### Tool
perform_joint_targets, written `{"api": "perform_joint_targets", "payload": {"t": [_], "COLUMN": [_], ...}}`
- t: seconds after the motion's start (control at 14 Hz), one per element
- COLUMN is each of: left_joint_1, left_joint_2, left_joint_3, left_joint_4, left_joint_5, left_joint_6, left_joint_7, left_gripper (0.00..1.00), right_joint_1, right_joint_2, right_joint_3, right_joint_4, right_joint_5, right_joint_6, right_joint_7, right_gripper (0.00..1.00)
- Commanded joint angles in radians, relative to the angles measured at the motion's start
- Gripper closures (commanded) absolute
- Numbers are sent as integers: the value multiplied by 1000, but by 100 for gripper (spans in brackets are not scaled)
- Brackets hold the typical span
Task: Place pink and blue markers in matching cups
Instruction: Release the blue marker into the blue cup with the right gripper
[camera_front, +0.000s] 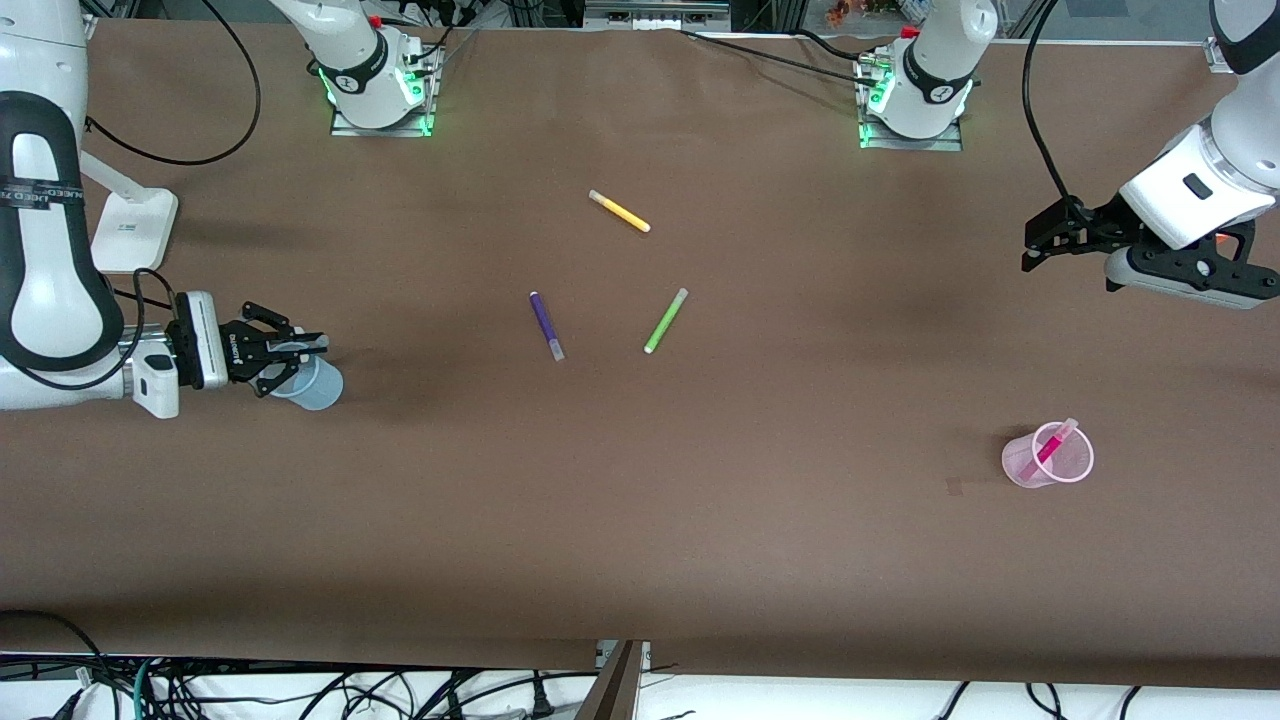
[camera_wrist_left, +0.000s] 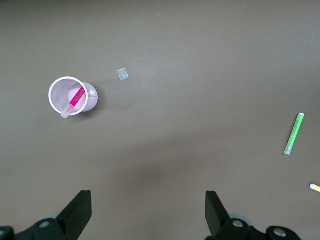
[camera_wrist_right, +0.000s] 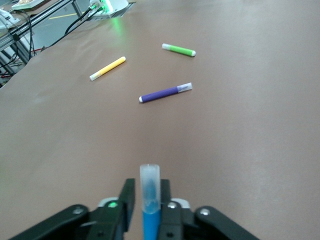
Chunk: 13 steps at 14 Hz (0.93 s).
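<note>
The right gripper (camera_front: 300, 352) pinches the blue marker (camera_wrist_right: 149, 200) over the pale blue cup (camera_front: 312, 382) at the right arm's table end, its cap pointing toward the table's open middle. The left gripper (camera_front: 1040, 245) waits, fingers spread, above bare tabletop (camera_front: 700, 520). The pink marker (camera_front: 1050, 448) leans in the pink cup (camera_front: 1046, 457).

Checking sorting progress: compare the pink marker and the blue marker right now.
The pink marker leans inside the pink cup, free of any claw; the blue marker is clamped in the right claw over the blue cup. Both are slim with pale caps.
</note>
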Motion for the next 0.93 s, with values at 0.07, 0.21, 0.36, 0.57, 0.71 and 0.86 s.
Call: {"api": "perform_joint_targets", "payload": {"t": [0.07,0.21,0.36,0.57,0.71,0.86], "left_joint_1": [3,3,3,2,2,2], "left_joint_2": [-14,-14,-14,-14,-13,-14], "left_joint_3": [3,3,3,1,0,-2], "left_joint_4": [-14,-14,-12,-12,-12,-12], "left_joint_5": [1,3,3,3,3,1], "left_joint_6": [10,8,7,5,5,4], "left_joint_7": [26,26,26,26,23,24], "left_gripper": [0,0,0,0,0,0], "right_joint_1": [-39,-39,-41,-38,-38,-35], "right_joint_2": [14,12,12,6,6,3], "right_joint_3": [9,9,9,10,10,10], "right_joint_4": [46,77,111,166,204,224], "right_joint_5": [54,54,48,36,16,-9], "right_joint_6": [-13,-20,-23,-47,-69,-67], "right_joint_7": [30,92,162,337,492,640], "right_gripper": [0,0,0,0,0,0]}}
